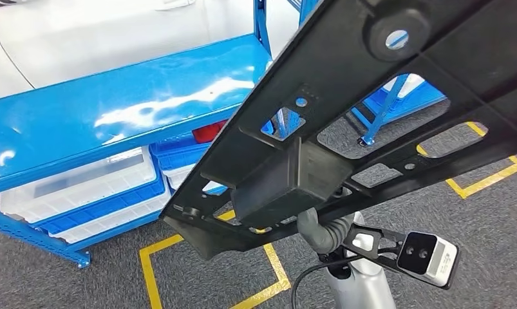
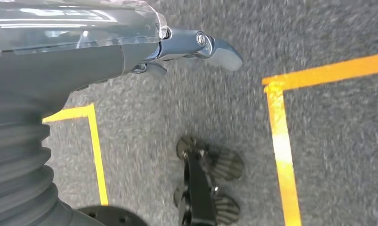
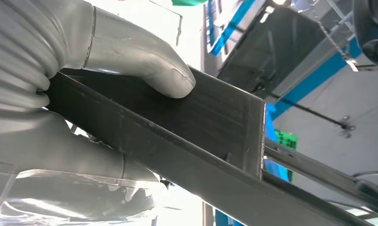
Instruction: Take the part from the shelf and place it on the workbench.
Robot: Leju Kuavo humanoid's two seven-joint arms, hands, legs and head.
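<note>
A long black plastic part [image 1: 346,122] with cut-outs and a box-shaped block on its underside hangs tilted across the head view, high above the floor. My right hand [image 1: 321,230] grips it from below near the block. In the right wrist view the thumb [image 3: 144,63] presses on one flat face of the part [image 3: 215,127] and the palm lies against the other side. My left hand [image 2: 111,56] hangs beside my body over the grey carpet, holding nothing, its thumb [image 2: 217,48] stretched out; the other fingers are mostly hidden.
A blue metal shelf [image 1: 114,106] stands at the left, with white and blue bins [image 1: 82,190] on its lower level. A white car body [image 1: 82,32] is behind it. Yellow tape lines [image 1: 149,273] mark the grey carpet, and another blue rack [image 1: 397,96] shows through the part.
</note>
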